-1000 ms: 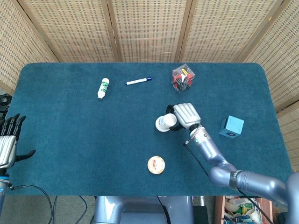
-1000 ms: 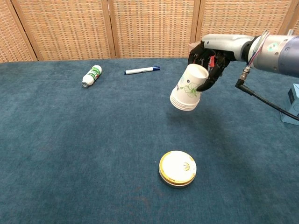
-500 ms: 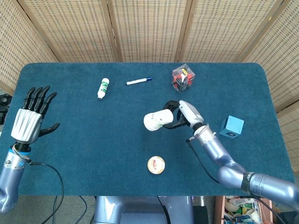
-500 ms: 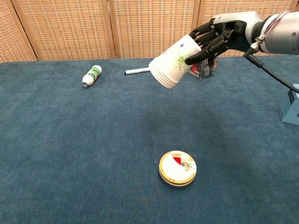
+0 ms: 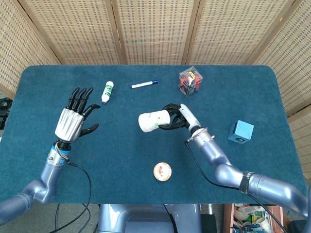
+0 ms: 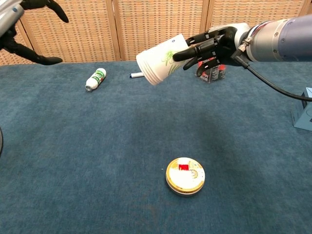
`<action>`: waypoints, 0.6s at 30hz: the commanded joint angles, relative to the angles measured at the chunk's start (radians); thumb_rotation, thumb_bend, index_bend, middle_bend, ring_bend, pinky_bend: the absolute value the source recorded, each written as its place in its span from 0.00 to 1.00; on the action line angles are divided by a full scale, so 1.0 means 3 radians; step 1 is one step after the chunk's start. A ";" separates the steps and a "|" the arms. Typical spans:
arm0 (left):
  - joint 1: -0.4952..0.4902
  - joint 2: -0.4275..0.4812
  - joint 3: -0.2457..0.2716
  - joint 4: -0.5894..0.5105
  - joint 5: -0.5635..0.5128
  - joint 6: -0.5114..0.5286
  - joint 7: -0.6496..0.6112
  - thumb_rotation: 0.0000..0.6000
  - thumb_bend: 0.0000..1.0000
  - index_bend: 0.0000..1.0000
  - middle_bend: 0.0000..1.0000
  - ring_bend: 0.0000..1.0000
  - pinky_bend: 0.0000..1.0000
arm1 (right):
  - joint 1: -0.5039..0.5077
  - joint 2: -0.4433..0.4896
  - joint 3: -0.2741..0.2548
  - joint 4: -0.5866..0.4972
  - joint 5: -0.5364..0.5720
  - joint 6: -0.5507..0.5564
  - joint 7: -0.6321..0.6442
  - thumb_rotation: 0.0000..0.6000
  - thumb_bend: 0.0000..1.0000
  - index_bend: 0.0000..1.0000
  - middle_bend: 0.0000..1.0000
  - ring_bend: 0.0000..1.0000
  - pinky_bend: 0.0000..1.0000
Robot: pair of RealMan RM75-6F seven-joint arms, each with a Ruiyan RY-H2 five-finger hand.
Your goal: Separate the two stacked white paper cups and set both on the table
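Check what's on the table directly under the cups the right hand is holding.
Only bare blue cloth under the stacked cups, held in the air by the right hand. The round tin lies nearer the robot.

Legible text: none | bottle (image 5: pixel 107 91) label, round tin (image 6: pixel 185 175) lid, cups (image 6: pixel 158 66) print: too small to read

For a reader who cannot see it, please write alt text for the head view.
The robot's right hand holds the stacked white paper cups sideways above a blue table, their rims toward the raised, open left hand. On the table lie a small white bottle, a marker, a clear cube, a blue block and a round tin.
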 commanded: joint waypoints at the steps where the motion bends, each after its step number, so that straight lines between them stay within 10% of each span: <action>1: -0.0158 -0.0301 -0.0036 0.0227 -0.0066 -0.0001 -0.0048 1.00 0.07 0.39 0.00 0.00 0.00 | 0.0027 -0.0017 0.0027 -0.0046 0.0091 0.0009 0.0055 1.00 0.51 0.54 0.58 0.46 0.64; 18: -0.0554 -0.0796 -0.0123 0.0525 -0.0223 -0.0052 -0.0048 1.00 0.14 0.49 0.02 0.00 0.00 | 0.0082 -0.0106 -0.0019 -0.0238 0.0212 0.0189 0.0037 1.00 0.53 0.54 0.58 0.46 0.64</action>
